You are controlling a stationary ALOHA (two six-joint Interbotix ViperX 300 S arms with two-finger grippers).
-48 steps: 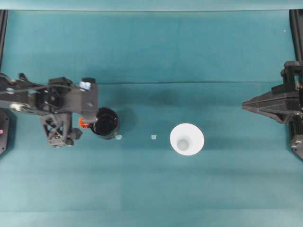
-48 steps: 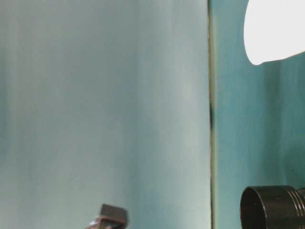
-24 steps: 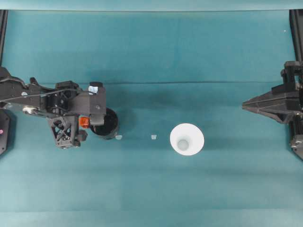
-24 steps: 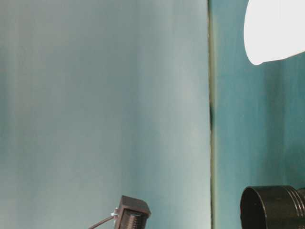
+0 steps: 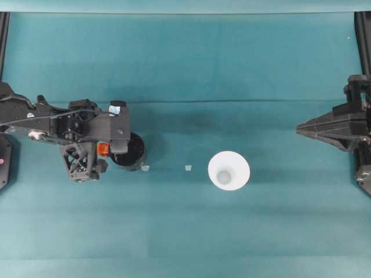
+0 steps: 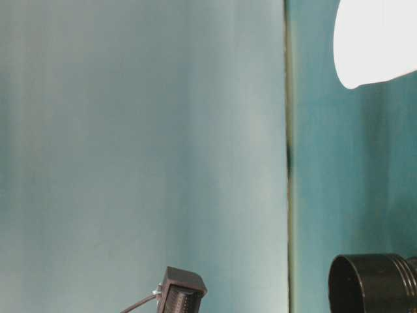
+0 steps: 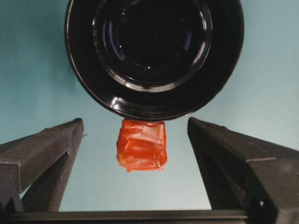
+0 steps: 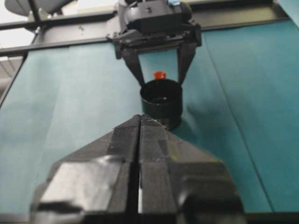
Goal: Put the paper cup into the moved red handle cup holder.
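The white paper cup [image 5: 229, 170] stands upright right of the table's middle, and it is a bright white shape [image 6: 374, 42] in the table-level view. The glossy black cup holder [image 5: 132, 153] [image 6: 371, 283] [image 8: 161, 100] stands at the left. Its red handle [image 7: 141, 145] [image 5: 103, 150] points toward my left arm. My left gripper [image 7: 134, 125] [image 5: 108, 150] [image 8: 160, 77] is open, one finger on each side of the handle, touching neither it nor the holder. My right gripper [image 5: 299, 130] [image 8: 140, 119] is shut and empty at the far right, aimed at the holder.
Two small pale scraps [image 5: 145, 168] [image 5: 188, 168] lie on the teal cloth between holder and cup. Black frame rails [image 5: 362, 35] run along the table's left and right edges. A black part of the left arm [image 6: 182, 290] hangs above the table.
My left arm moved right over the first half second, bringing its open fingers around the red handle, then held still. Holder, cup and right arm have not moved.
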